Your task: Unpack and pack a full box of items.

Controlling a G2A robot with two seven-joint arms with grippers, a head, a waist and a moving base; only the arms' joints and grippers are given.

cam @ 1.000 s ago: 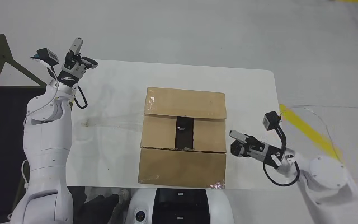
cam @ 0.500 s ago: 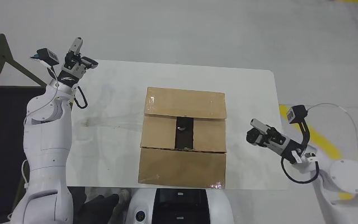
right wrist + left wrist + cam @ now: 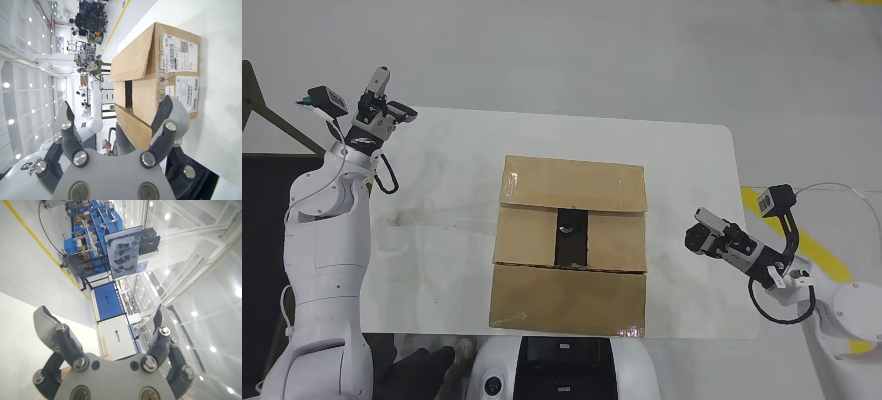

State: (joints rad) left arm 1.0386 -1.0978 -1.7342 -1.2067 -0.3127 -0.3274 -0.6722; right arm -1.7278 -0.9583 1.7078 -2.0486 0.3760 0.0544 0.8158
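L end effector (image 3: 102, 313) & R end effector (image 3: 117, 104) spread, empty; box (image 3: 573, 185) side: barcode labels (image 3: 179, 55).

Brown cardboard box (image 3: 572, 295) — white barcode labels (image 3: 179, 55) — on a white table (image 3: 442, 260).

The box (image 3: 567, 295) is showing matt brown cardboard, its flap edges looking rough and torn. White paper labels (image 3: 178, 55) are lying smooth on its side. The bench (image 3: 442, 260) is looking smooth, matt white. The right gripper (image 3: 117, 103) is showing satin grey metal, ribbed black pads (image 3: 160, 113) and shiny screws.
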